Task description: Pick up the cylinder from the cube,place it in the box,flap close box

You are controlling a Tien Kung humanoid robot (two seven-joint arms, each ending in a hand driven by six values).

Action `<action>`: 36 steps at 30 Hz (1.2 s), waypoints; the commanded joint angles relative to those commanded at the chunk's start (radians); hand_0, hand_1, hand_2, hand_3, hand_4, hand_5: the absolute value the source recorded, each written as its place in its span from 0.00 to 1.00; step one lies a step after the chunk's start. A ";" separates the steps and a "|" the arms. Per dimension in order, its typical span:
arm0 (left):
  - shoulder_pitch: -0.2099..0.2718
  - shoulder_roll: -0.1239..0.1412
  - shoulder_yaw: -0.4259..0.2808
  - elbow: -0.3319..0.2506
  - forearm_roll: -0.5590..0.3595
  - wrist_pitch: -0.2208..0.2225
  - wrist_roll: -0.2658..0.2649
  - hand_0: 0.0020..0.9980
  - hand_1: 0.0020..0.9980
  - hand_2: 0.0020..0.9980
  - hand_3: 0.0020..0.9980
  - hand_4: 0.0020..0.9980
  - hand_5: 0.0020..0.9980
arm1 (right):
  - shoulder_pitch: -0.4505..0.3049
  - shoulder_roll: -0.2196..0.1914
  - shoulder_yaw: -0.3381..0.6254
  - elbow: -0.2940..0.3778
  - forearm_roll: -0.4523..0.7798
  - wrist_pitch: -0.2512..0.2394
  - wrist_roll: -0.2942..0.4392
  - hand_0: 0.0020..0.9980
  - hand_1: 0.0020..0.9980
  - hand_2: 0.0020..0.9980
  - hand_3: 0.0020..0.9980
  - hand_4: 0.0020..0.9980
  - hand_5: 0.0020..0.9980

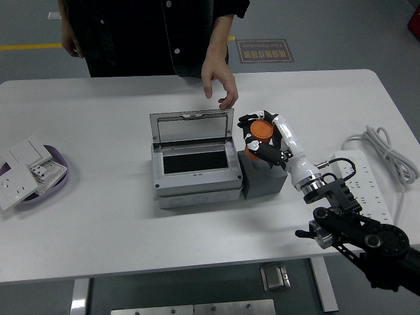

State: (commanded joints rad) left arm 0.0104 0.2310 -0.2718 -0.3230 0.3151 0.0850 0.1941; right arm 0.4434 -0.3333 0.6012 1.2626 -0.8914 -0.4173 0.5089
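My right hand (261, 136) is shut on the orange cylinder (263, 130) and holds it just above the dark grey cube (265, 179), to the right of the grey box (194, 177). The box stands mid-table with its clear lid (191, 127) propped upright at the back and its dark inside open. The left arm is not in view.
A person stands at the table's far side with one hand (218, 80) hanging above the table just behind the box lid. A purple dish (55, 186) with white wall sockets sits at the left. A white power strip (357, 179) with its cable lies at the right.
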 joint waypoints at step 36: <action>-0.004 0.005 -0.010 0.000 0.017 -0.001 0.006 0.61 0.64 0.63 0.63 0.69 0.25 | 0.182 0.044 -0.127 0.088 -0.964 0.127 -0.566 0.13 0.36 0.51 0.48 0.24 0.00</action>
State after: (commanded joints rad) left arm 0.0068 0.2358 -0.2817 -0.3229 0.3318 0.0843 0.2005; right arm 0.6251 -0.2896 0.4746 1.3505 -1.8550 -0.2899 -0.0575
